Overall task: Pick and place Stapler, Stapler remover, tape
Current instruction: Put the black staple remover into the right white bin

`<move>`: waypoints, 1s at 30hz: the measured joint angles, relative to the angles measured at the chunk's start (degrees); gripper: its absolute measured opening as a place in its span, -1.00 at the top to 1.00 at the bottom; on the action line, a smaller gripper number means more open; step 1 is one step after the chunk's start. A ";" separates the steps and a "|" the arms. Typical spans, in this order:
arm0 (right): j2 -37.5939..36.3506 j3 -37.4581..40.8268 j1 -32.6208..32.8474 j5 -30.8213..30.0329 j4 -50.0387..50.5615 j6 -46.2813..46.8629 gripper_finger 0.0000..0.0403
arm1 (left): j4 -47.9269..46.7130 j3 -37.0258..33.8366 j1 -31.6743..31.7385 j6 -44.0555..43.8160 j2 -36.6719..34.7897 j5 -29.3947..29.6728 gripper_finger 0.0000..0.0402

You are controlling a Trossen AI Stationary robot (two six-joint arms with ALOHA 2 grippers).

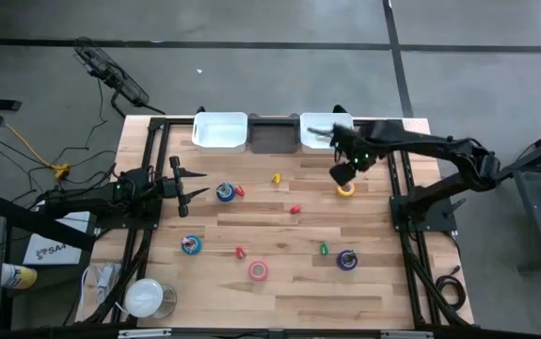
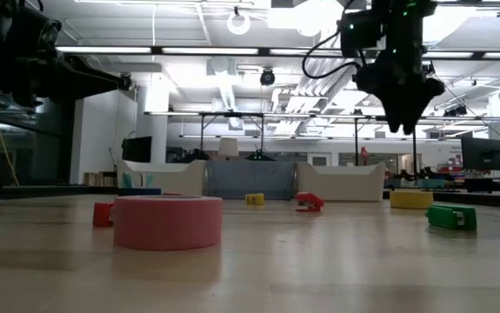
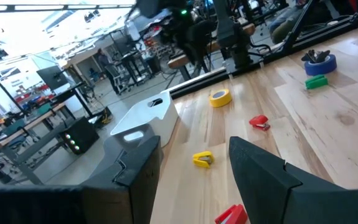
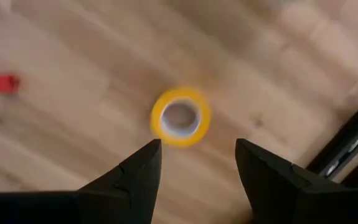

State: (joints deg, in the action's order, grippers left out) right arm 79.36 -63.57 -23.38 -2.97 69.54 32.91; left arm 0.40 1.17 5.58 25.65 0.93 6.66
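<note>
Tape rolls lie flat on the wooden table: yellow (image 1: 345, 189), blue (image 1: 225, 192), teal (image 1: 191, 245), pink (image 1: 259, 270) and purple (image 1: 347, 260). Small solid red (image 1: 295, 209), yellow (image 1: 276, 178) and green (image 1: 324, 249) pieces lie between them. My right gripper (image 1: 344, 172) hangs open above the yellow roll (image 4: 180, 117), fingers pointing down and clear of it. In the low view it (image 2: 402, 122) is well above the table. My left gripper (image 1: 198, 185) is open, held level just left of the blue roll, and touches nothing.
Three bins stand along the far edge: white (image 1: 220, 132), dark grey (image 1: 273, 135), white (image 1: 319, 141). Black frame rails run along both sides of the table. A plastic cup (image 1: 145, 298) sits at the near left corner.
</note>
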 joint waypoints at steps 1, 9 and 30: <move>0.25 0.00 2.09 -0.05 0.56 1.97 0.01 | 0.00 -0.02 0.02 0.00 -0.01 -0.02 0.07; 2.64 0.00 16.07 4.22 1.18 15.61 -0.19 | -0.01 -0.01 0.01 0.00 -0.01 0.00 0.07; 11.18 0.00 41.90 12.76 0.13 53.79 -0.60 | -0.01 -0.02 0.01 0.00 -0.01 0.00 0.07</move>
State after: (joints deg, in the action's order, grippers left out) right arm 90.55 -63.57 18.52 9.78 69.67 86.69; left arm 0.39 1.15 5.59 25.65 0.92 6.66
